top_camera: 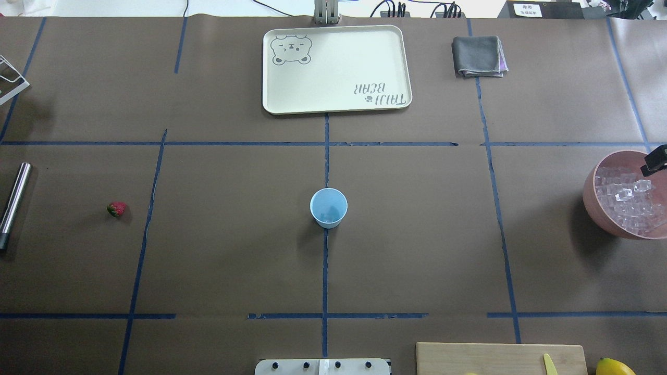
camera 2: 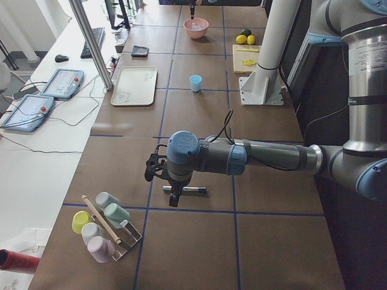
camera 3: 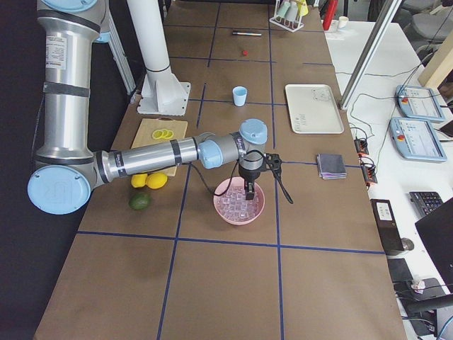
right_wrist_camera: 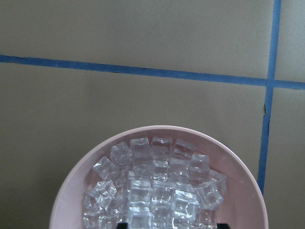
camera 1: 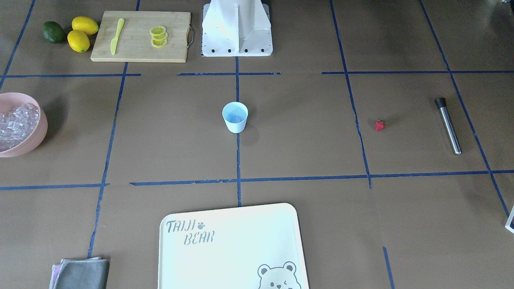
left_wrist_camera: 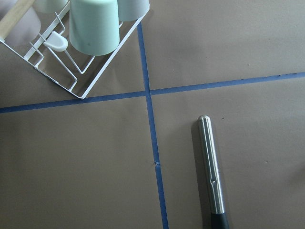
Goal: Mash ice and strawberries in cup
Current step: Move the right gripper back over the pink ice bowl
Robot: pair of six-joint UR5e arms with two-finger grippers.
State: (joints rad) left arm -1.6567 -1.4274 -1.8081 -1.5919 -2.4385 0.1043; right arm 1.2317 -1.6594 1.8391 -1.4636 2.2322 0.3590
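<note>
Overhead exterior, from the left: a wire rack (top_camera: 11, 78) pokes in at the frame edge. Nearer the robot, a steel rod (top_camera: 14, 195) lies close along that same edge. The strawberry (top_camera: 117, 209) lies alone just left of a tape line (top_camera: 150, 208), with bare worktop (top_camera: 234, 250) all round it. The cup (top_camera: 328, 207) stands upright on the centre line (top_camera: 326, 156), well apart from everything, with open room on every side. Something pale and glassy sits at its bottom, too small to make out. Beyond it a tray (top_camera: 336, 67) and a folded cloth (top_camera: 477, 56) lie near the far edge. At the right edge the pink bowl (top_camera: 591, 192), cut by the frame, is heaped with ice (top_camera: 628, 203).

The right end effector (camera 3: 250, 190) hangs over the bowl, tips down close to the ice; I cannot tell whether it is wide or narrow. The left end effector (camera 2: 173, 198) hangs over the rod, near the rack, and I cannot tell its opening either.
</note>
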